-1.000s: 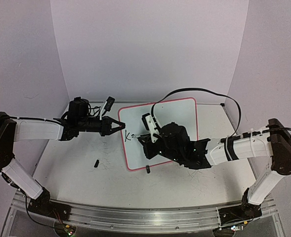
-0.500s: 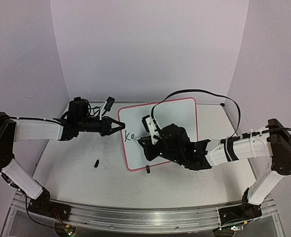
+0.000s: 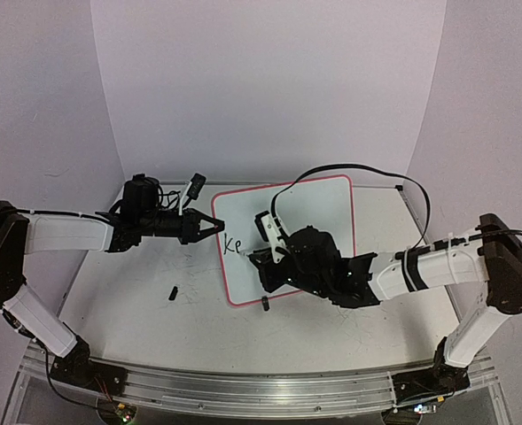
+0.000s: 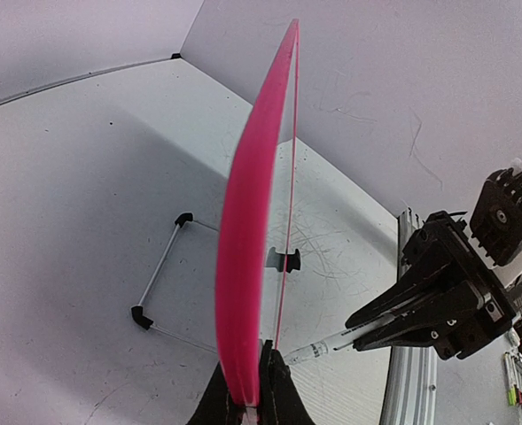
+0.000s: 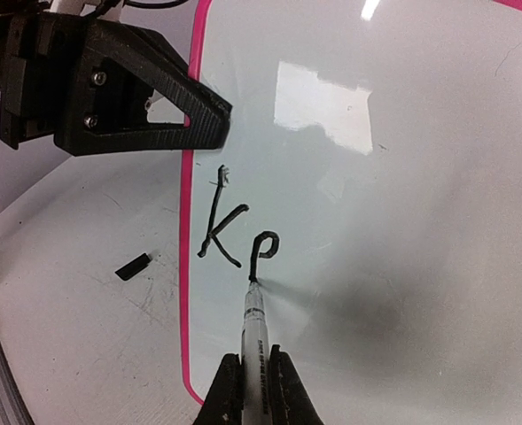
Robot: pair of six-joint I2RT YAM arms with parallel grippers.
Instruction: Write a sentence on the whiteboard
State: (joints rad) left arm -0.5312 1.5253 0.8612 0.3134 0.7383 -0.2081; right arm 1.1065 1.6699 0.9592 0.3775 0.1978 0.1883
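1 whiteboard (image 3: 318,202) | 2 letters (image 5: 239,237) written | left tool (image 3: 216,225) clamps its edge | right tool (image 5: 256,385) grips 1 marker (image 5: 253,323)

The left edge of the whiteboard (image 3: 318,202) is blocked by the left pincer (image 3: 216,226); the near tabletop (image 3: 128,310) is interrupted only by a small black piece (image 3: 172,291).

A small black piece (image 3: 172,291) is seen lying on the scratched grey-white tabletop (image 3: 128,305), enclosed by pale walls (image 3: 269,88).
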